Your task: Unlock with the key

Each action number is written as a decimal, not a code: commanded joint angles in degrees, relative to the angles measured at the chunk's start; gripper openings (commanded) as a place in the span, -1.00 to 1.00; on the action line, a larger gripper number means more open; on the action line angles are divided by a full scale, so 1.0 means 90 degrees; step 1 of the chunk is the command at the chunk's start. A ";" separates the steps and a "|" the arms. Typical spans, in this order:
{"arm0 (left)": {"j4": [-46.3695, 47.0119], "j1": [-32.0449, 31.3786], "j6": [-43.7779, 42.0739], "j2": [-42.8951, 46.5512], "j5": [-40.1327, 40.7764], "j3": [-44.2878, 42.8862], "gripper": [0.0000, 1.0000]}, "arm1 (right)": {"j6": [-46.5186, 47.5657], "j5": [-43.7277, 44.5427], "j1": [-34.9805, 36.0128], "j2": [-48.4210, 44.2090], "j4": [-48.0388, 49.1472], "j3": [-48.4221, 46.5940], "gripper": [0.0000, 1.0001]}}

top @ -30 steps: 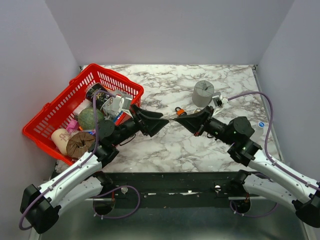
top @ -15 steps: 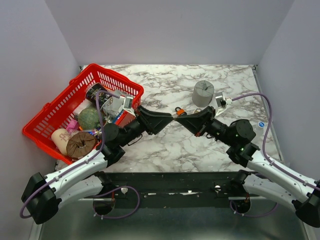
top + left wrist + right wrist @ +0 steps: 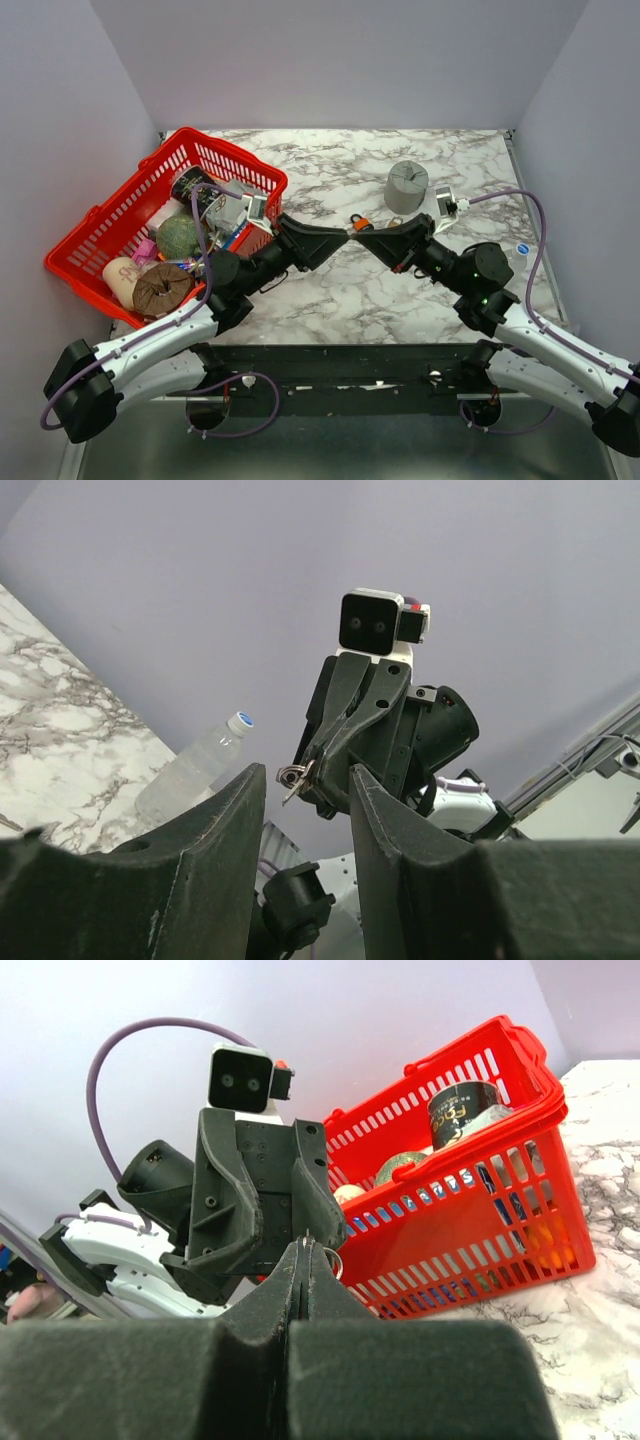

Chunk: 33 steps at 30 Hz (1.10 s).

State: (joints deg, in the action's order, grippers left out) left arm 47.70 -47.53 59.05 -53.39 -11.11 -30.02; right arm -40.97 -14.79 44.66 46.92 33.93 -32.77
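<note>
**Right claw clamped on the key, left claw part open at its tip**

We saw the right claw (image 3: 303, 1248) fully closed, fingers pressed flat together, with the key (image 3: 292, 777) pinched at its very tip. Only a thin metal bit and a small ring stuck out; we could not make out the black head. The left claw (image 3: 306, 780) stood roughly half open, with a clear gap between its two fingers and nothing gripped.

In the left wrist view the key sat mid-frame, right in that gap at the mouth of the fingers. We could not tell whether either finger touched it. From above, both claw tips met nose to nose at the centre of the frame, raised over the marble table (image 3: 330, 290).

The orange padlock (image 3: 358, 222) lay on the table just above the meeting point, apart from both claws. A red basket (image 3: 235, 158) filled the left of the frame, and a gray cylinder (image 3: 407, 185) stood at the upper right.
</note>
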 commanded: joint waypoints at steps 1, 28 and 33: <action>0.0355 -0.0090 0.0021 -0.0084 0.0131 -0.0043 -0.10 | -0.0047 0.0285 -0.0002 -0.0125 0.0321 0.0106 -0.99; -0.0532 -0.0178 -0.0895 0.0433 0.0581 0.0201 -1.00 | 0.0265 0.0227 -0.0011 0.0051 -0.0918 -0.0255 -0.91; -0.1451 0.0396 -0.1433 0.0570 -0.0744 -0.0013 -1.00 | 0.0977 -0.0027 -0.0060 -0.0183 -0.2069 -0.0713 -0.32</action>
State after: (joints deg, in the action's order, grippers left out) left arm 40.60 -48.23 52.25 -50.13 -8.95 -28.47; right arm -38.76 -14.26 44.60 47.37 24.77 -34.76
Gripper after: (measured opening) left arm 0.009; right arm 0.264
